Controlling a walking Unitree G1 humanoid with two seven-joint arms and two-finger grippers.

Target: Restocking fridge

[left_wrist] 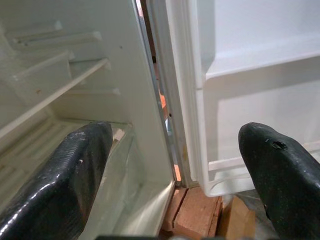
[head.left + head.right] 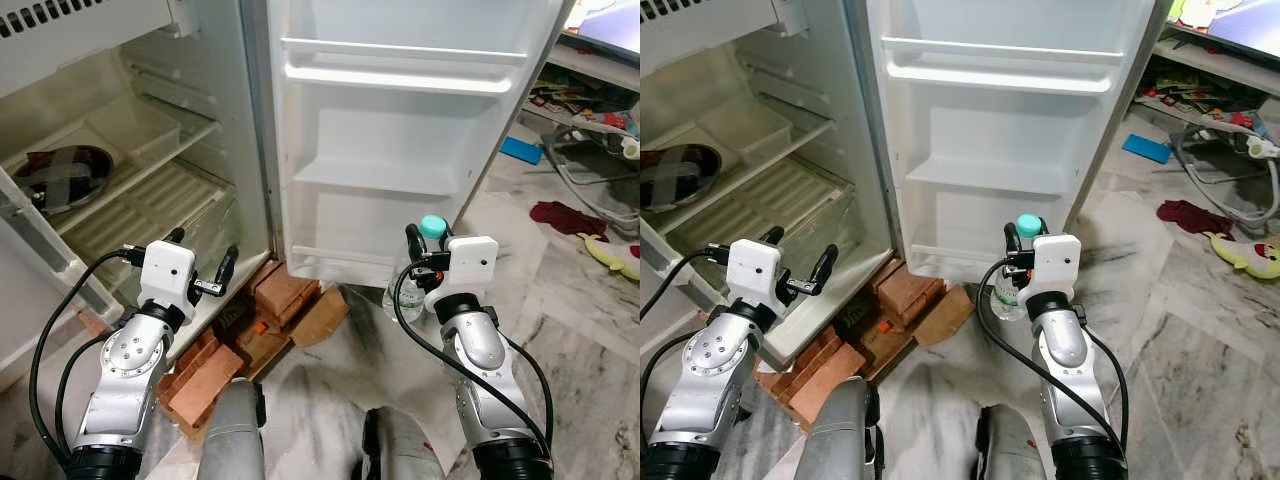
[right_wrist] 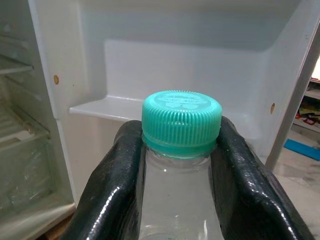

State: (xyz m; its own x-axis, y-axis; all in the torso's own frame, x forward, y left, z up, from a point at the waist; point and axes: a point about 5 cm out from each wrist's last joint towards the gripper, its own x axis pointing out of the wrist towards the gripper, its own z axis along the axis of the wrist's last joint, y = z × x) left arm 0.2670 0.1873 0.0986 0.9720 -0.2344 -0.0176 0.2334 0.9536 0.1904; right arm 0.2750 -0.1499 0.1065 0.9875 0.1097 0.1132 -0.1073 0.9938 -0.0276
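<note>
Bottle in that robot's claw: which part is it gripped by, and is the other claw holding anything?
The right end effector grips the bottle by its neck, under the cap. The left end effector is open, holding nothing.

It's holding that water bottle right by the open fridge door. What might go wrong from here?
The right gripper pinches the clear plastic bottle with the teal cap only at its neck, so it might swing or slip. The white door shelf has a raised lip the bottle's base could catch on. The open left gripper could bump the fridge's edge.

fridge [image 2: 150, 150]: straight ahead, wide open
door [image 2: 400, 150]: swung out to its right
bricks [image 2: 230, 350]: under it
bottle [image 2: 1015, 285]: in front of the door, low
</note>
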